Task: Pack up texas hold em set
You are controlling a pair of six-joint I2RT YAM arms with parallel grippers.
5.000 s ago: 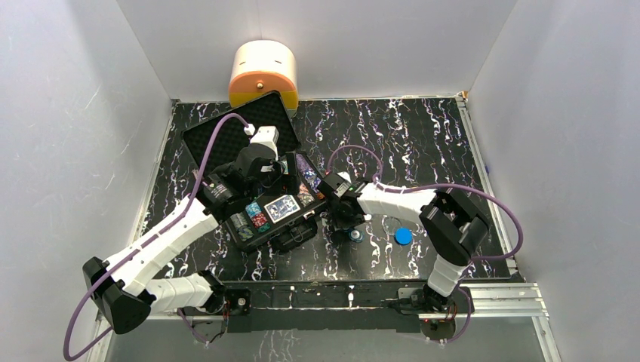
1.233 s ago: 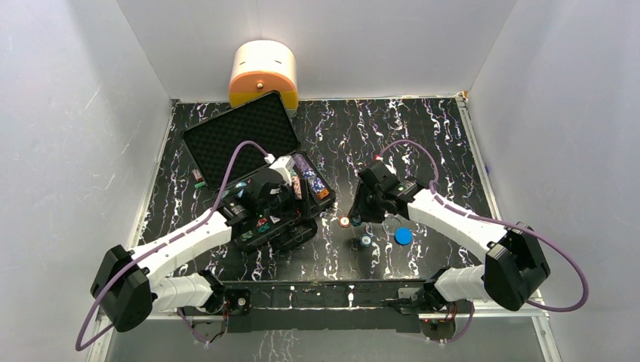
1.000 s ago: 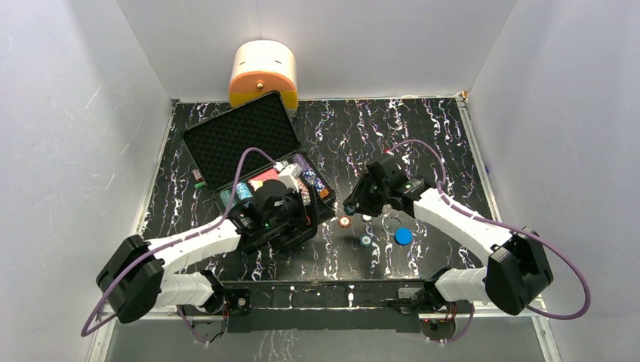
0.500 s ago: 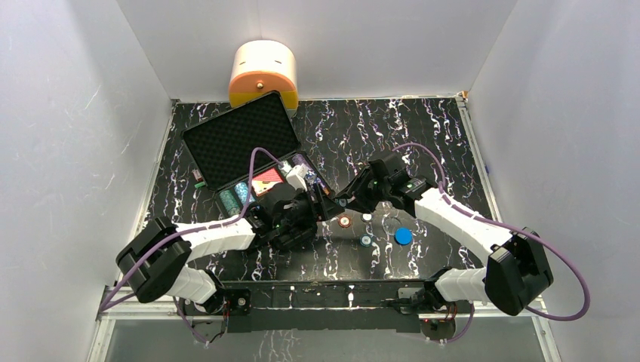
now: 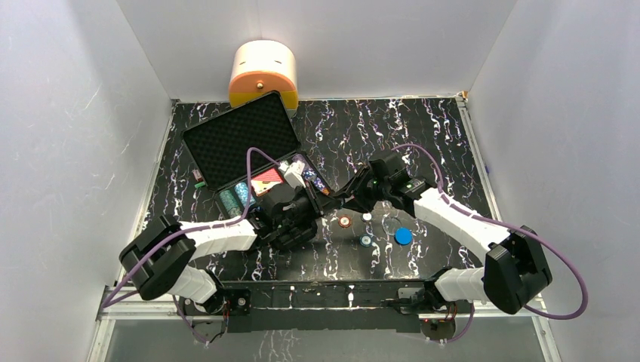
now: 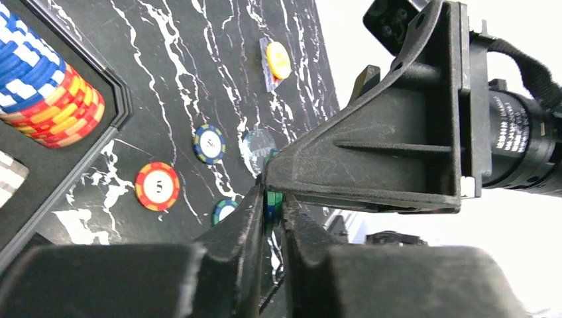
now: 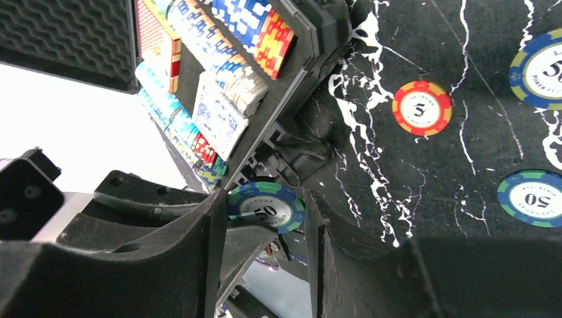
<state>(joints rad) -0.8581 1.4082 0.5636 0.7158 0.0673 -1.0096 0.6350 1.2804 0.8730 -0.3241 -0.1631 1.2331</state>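
Note:
The black briefcase of the texas hold em set lies open at the left, foam lid back and rows of chips in its base. Both grippers meet just right of it, above the table. My left gripper is shut on the faces of a green-and-blue 50 chip, which shows edge-on in the left wrist view. My right gripper holds the same chip by its rim, one finger on each side. Loose on the table lie a red 5 chip, a green-and-blue chip and a blue disc.
A cream-and-orange container stands behind the case lid at the back wall. A small white-faced chip lies by the red one. A yellow disc shows farther off in the left wrist view. White walls enclose the table on three sides.
My left gripper swung right from over the case and shut on the chip. My right gripper rose from the loose chips with the chip to meet it.

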